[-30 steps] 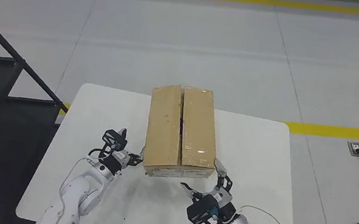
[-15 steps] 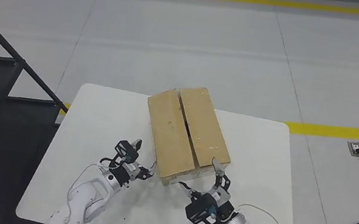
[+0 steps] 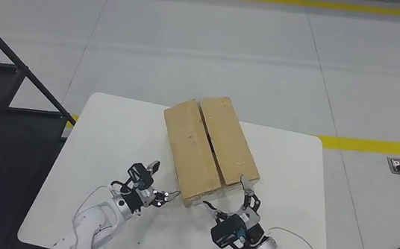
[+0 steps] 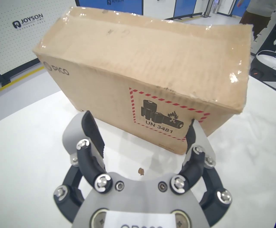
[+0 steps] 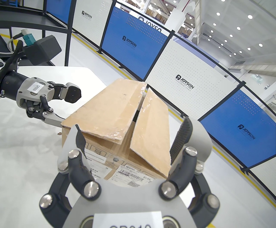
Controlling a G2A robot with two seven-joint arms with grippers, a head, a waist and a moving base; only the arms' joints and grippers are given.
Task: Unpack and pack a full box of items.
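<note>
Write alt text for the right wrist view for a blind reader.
A brown cardboard box, top flaps slightly parted, sits on a white table just ahead of the open right gripper. The open left gripper is close beside the box's corner.

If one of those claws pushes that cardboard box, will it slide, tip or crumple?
The cardboard box is long and flat-bottomed on the smooth table, so it would probably slide or swivel rather than tip. Its top flaps gape apart, so they would likely flex if grabbed. Its weight cannot be judged.
</note>
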